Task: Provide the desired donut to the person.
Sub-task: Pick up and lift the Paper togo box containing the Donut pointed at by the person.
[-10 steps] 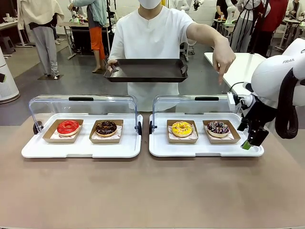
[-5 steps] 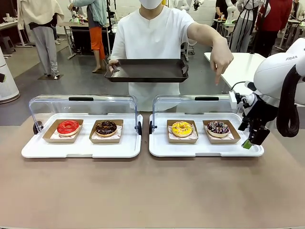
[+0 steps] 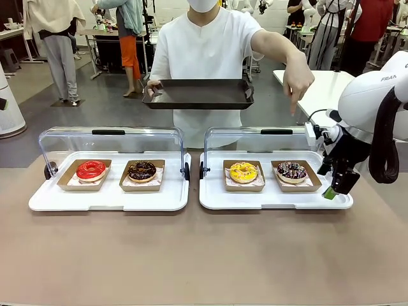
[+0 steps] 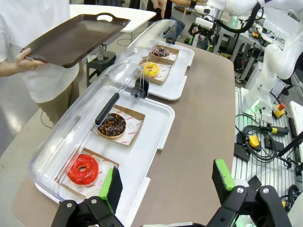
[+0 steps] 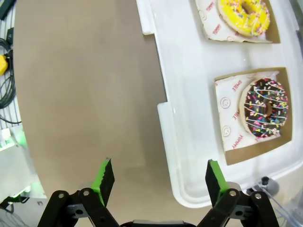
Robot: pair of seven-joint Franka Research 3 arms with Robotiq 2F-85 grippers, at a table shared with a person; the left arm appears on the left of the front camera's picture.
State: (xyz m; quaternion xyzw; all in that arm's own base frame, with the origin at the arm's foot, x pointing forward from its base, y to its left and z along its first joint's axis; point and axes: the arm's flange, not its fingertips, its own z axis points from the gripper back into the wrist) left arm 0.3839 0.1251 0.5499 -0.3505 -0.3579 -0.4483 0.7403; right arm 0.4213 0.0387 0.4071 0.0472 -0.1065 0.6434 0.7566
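Plainly, both pairs of jaws gape wide, holding nothing. The right gripper (image 5: 158, 172) hovers at the white tray's (image 5: 189, 142) corner, with the sprinkled chocolate donut (image 5: 264, 109) at two o'clock. The left gripper (image 4: 168, 178) hangs high, away from the red donut (image 4: 83, 169). The person (image 3: 204, 44), holding a dark tray (image 3: 197, 94), points down at the sprinkled one.

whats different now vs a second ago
The person's dark brown rectangular tray drifted slightly toward picture right; the right arm's white housing eased back a touch. Nothing was gripped or released. The open right gripper stays at the right white plastic tray's corner, the person's hand keeps pointing down toward the chocolate sprinkled donut, and no donut moved.
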